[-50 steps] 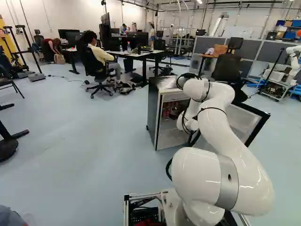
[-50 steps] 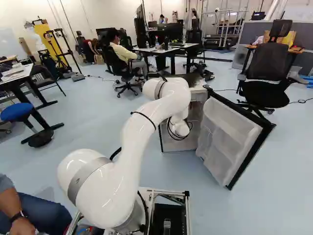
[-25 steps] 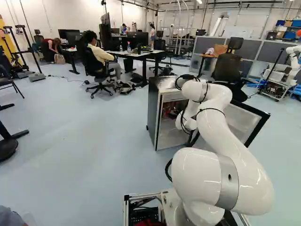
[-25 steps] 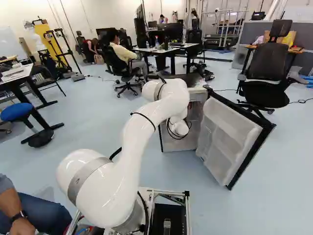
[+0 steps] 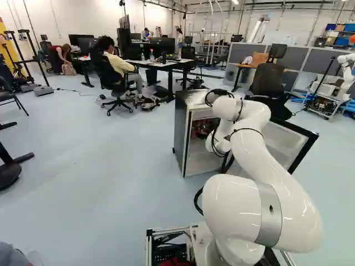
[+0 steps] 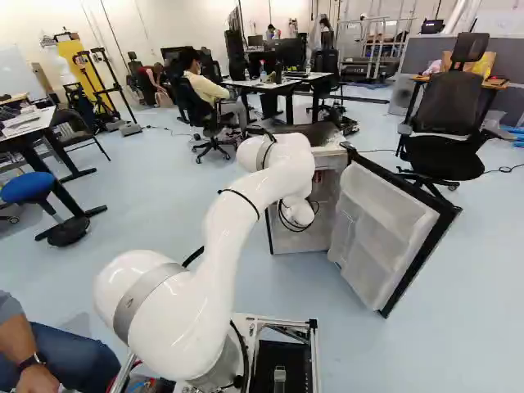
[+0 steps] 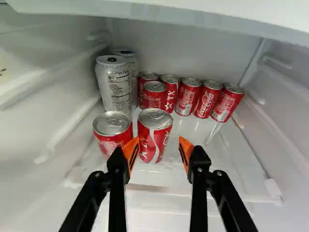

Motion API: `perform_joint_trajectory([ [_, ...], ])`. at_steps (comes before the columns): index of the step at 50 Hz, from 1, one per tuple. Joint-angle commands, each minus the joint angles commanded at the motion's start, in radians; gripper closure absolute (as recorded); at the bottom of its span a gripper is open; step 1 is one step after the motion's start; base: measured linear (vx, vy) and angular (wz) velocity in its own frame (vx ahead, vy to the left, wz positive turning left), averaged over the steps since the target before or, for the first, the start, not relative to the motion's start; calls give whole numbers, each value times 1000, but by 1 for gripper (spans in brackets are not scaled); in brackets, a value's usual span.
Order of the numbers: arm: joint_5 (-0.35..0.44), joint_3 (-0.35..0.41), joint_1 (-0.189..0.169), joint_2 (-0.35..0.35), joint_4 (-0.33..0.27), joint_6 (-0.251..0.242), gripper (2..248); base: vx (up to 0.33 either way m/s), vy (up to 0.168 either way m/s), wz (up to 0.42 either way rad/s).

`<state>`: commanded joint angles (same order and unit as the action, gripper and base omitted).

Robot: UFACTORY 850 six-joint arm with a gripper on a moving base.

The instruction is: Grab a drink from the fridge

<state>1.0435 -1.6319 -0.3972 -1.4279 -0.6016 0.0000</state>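
I have gripper [image 7: 158, 141] wide, nothing gripped. Likely pick: front red can [image 7: 154, 133], upright on shelf [image 7: 161, 176] inside fridge [image 5: 180, 130], about 12 o'clock from gripper. Neighbouring can [image 7: 112, 133], 10 o'clock, could foul finger going in.

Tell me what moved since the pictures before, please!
The robot's arm shifted slightly to its left in both base views. The gripper is open now, holding nothing; no earlier wrist picture shows whether that changed. The fridge, its open door and the base stayed put.
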Motion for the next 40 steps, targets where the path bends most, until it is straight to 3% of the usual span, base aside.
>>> perform_joint_trajectory([
  [40, 0, -87, 23, -48, 0, 0, 113, 0, 0, 0],
])
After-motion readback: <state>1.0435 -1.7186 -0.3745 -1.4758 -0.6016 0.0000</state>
